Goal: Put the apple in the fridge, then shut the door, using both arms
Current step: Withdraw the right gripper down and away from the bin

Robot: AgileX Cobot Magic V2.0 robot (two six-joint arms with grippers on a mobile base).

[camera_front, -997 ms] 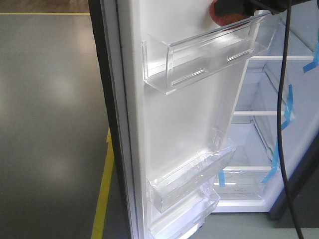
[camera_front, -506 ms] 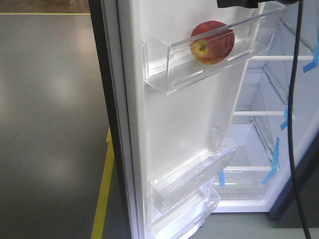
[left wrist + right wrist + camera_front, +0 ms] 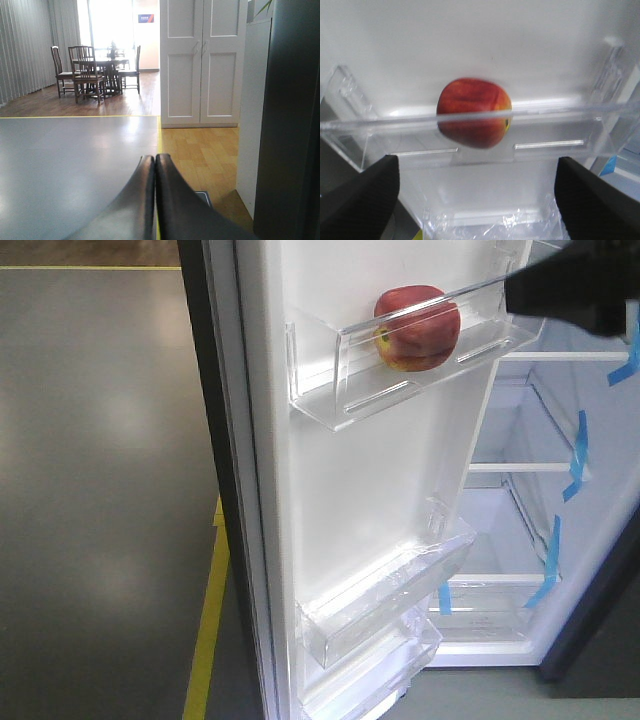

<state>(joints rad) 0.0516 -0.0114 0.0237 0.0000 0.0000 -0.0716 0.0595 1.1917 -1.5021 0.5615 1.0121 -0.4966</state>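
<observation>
Red-and-yellow apple sits in the top clear bin of the open door, on the bin floor behind its front wall, nothing gripping it. Your right gripper faces it from in front, fingers spread wide, empty, apart from the bin. Your left gripper points out over the grey table top, fingers pressed together, holding nothing. Beyond the door, the fridge stands open, white inside.

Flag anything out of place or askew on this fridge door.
Only the apple: it lies on its side in the top door bin, dimple facing sideways. The blue tape strips at the shelf ends look makeshift. Nothing spilled or cracked.
</observation>
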